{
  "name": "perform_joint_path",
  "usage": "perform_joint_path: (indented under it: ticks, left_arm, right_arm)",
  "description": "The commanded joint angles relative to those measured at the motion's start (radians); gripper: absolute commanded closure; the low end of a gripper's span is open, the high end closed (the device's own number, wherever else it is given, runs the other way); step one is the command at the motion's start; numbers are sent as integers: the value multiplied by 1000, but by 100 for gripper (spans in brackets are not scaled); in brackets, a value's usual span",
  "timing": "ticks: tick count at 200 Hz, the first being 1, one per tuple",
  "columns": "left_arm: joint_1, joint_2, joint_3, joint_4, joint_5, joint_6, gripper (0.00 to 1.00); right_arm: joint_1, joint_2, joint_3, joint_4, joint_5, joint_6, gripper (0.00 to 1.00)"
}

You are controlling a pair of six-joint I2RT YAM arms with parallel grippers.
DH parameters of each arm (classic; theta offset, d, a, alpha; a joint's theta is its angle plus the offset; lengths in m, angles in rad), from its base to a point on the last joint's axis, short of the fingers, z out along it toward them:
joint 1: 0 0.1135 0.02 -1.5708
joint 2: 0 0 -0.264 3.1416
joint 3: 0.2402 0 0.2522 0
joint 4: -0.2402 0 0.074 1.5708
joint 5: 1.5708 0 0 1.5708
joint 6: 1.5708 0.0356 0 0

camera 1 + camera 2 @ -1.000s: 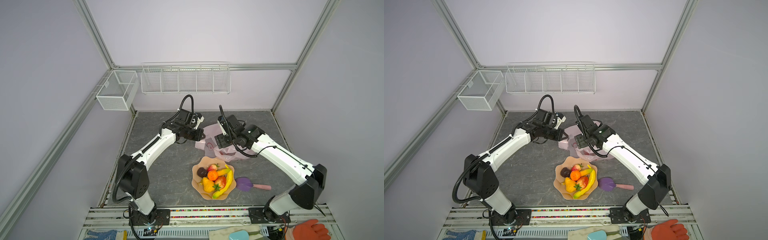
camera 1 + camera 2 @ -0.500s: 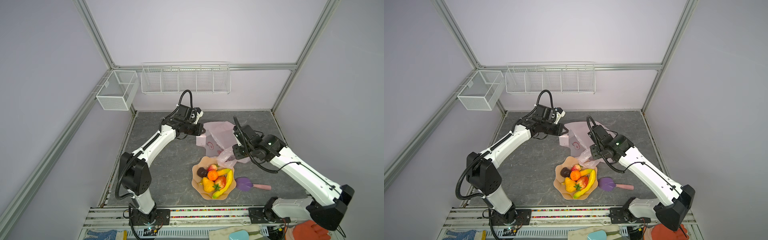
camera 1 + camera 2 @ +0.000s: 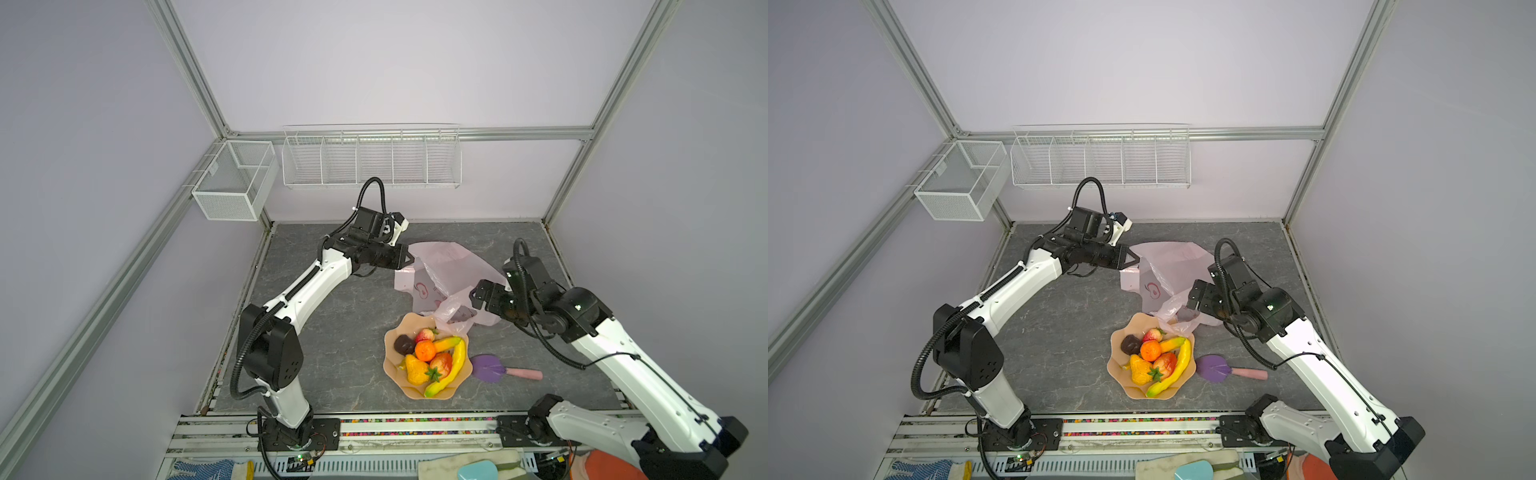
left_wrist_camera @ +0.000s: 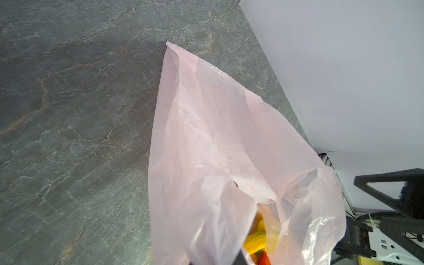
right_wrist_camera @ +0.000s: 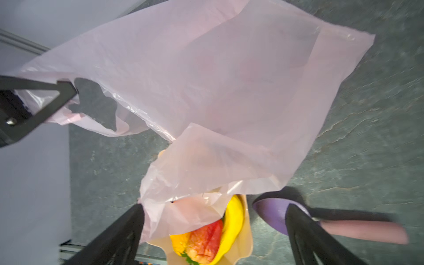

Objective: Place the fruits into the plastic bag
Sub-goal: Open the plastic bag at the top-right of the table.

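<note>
Seven toy fruits [image 3: 432, 358] sit heaped in the peach scalloped bowl [image 3: 430, 395] on the grey tabletop [image 3: 332, 332], and none is in the plastic bag [image 3: 446, 266] yet. The bag lies just behind the bowl. One loose loop handle [image 3: 451, 311] is draped over the bowl's far rim and touches it.

The left fingers [image 3: 403, 259] are clenched on the bag's far handle and hold that side up off the tabletop. The right fingers [image 5: 121, 236] are spread wide and grasp nothing. In the right wrist view the loose handle film lies against one of them.

The bag is thin, limp film that probably weighs almost nothing. It is slick and likely to collapse or slide rather than hold a shape. The best grip looks like a pinched fold of the loose handle or the mouth rim beside it, pulled away from the left grip so the mouth gapes.

The fruits look small, light and firm. The tangerine [image 3: 424, 351] on top may roll, so it wants a grip across its widest part. The long banana [image 3: 452, 372] is best taken across its middle.
</note>
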Motion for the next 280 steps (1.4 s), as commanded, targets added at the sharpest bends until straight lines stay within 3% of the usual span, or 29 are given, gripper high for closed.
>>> perform_joint_path:
  ticks: [1, 29, 78, 108, 126, 155, 195, 249, 280]
  left_arm:
    - [1, -12, -12, 14, 21, 8, 100]
    - [1, -24, -22, 14, 20, 12, 100]
    - [1, -43, -32, 4, 9, 29, 100]
    - [1, -44, -37, 6, 15, 33, 100]
    - [1, -45, -39, 5, 13, 35, 100]
    - [1, -42, -45, 32, 14, 17, 100]
    - [1, 21, 46, 131, 27, -78, 100]
    - [3, 157, 278, 273, 27, -171, 100]
    - [2, 177, 295, 383, 46, -200, 100]
  right_arm:
    - [-7, 38, -54, 66, -53, 185, 3]
    - [-50, 55, -84, 90, -34, 210, 5]
    - [-112, 93, -43, 0, 16, 115, 8]
    - [-137, 84, -81, 39, 17, 78, 18]
    - [-158, 85, -99, 60, 11, 56, 30]
    - [-202, 94, -110, 85, 4, 14, 65]
    - [-289, 123, -21, 160, 7, -180, 93]
    - [-387, 188, 183, 272, -36, -501, 94]
    - [-417, 152, 185, 340, -25, -698, 94]
